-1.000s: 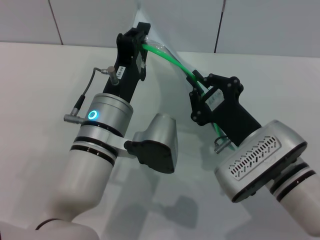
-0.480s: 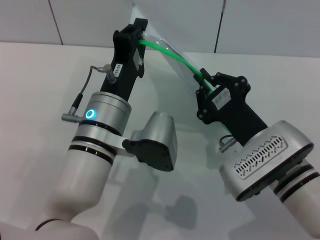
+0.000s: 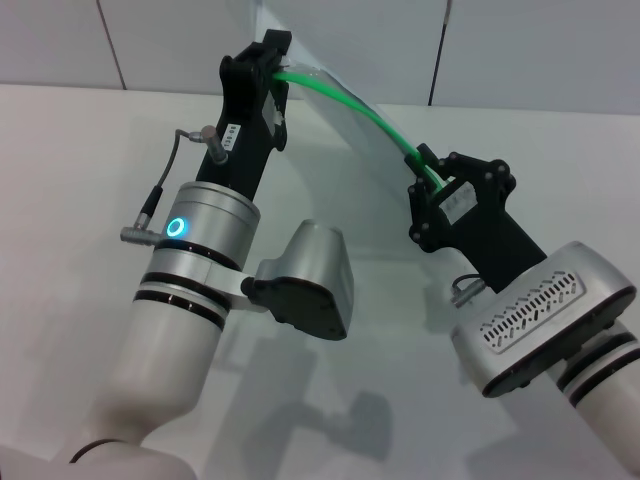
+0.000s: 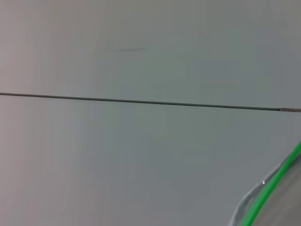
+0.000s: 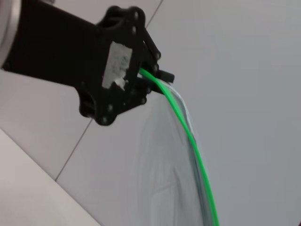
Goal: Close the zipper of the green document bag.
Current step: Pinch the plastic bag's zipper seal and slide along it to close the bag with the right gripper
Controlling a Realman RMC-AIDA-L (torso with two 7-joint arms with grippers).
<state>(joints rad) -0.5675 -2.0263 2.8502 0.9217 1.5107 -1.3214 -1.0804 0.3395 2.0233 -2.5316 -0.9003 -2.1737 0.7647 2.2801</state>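
Observation:
The green document bag (image 3: 335, 135) hangs lifted above the table between both arms, a translucent pale sheet. Its zipper (image 3: 365, 115) arcs as a bright green strip along the top edge. My left gripper (image 3: 278, 55) is at the upper left, shut on the bag's corner at the strip's end. The right wrist view shows that same left gripper (image 5: 157, 77) pinching the zipper (image 5: 193, 141) above the bag (image 5: 164, 165). My right gripper (image 3: 422, 168) is lower right, shut on the strip. The slider tab is hidden between its fingers. A short piece of zipper (image 4: 270, 188) shows in the left wrist view.
The white table (image 3: 80, 160) lies under both arms. A pale panelled wall (image 3: 180, 40) with dark seams stands behind it. The left arm's silver wrist housing (image 3: 305, 280) sits in the middle foreground.
My right gripper has slid right and down along the green strip, away from the left gripper. More strip now shows between them. The left gripper has shifted slightly up and left.

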